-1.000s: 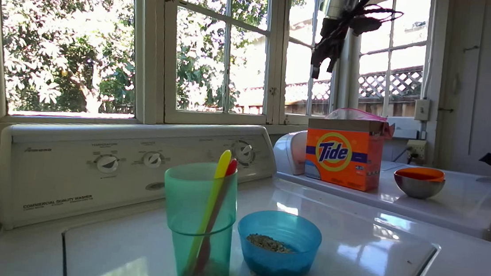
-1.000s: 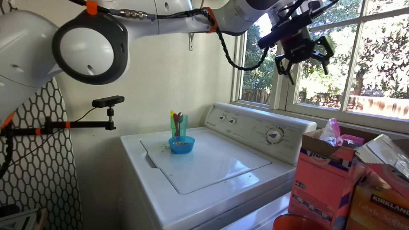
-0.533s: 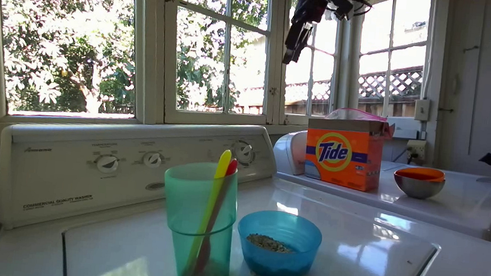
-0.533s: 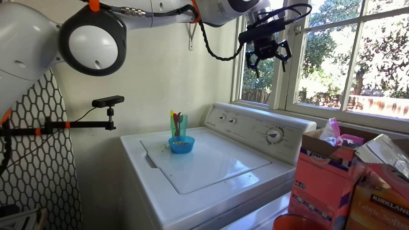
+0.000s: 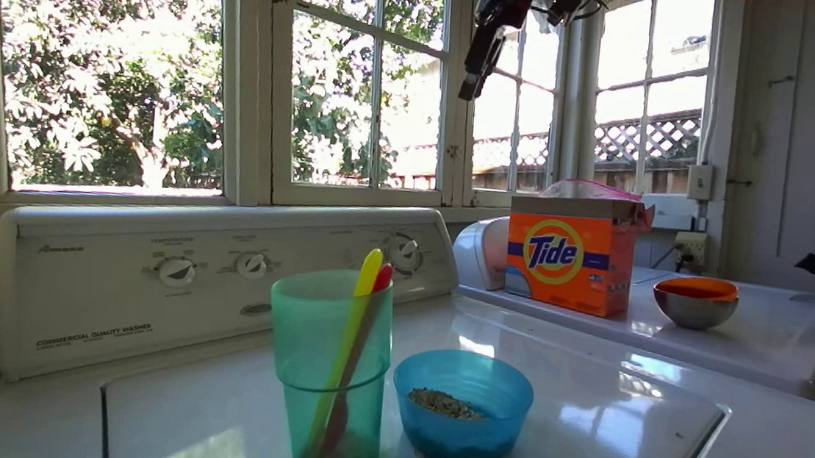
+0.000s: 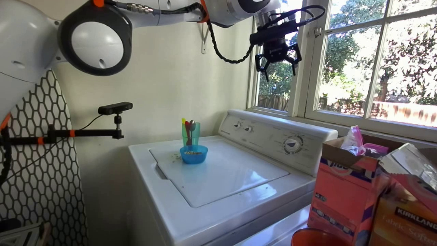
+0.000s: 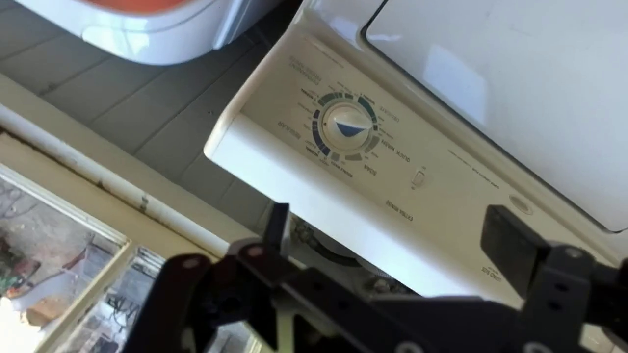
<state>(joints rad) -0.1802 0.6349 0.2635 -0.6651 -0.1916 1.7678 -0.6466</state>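
Note:
My gripper (image 6: 280, 77) is open and empty, high in front of the windows with its fingers pointing down. It also shows at the top of an exterior view (image 5: 469, 90). In the wrist view its two fingers (image 7: 392, 228) are wide apart above the washer's control panel (image 7: 441, 196), touching nothing. A green translucent cup (image 5: 291, 337) stands upright on the washer lid, holding a yellow spoon (image 5: 373, 264), a red spoon (image 5: 384, 278) and a metal spoon (image 6: 193, 125). Beside it sits a blue bowl (image 5: 463, 440) with dry grainy bits (image 5: 445, 403) inside. Cup (image 6: 196, 133) and bowl (image 6: 194, 159) are far below the gripper.
A Tide box (image 5: 559, 261) stands on the neighbouring machine. Near it an orange bowl (image 5: 697, 285) sits in a metal bowl (image 5: 695, 313). A Kirkland box (image 6: 406, 218) stands beside the Tide box. Loose bits (image 6: 176, 156) lie by the blue bowl. A camera (image 6: 115, 108) is on a side mount.
The arm and open gripper have moved left in both exterior views, and slightly up, slowing in the last half second. The cup, bowls and boxes have not moved.

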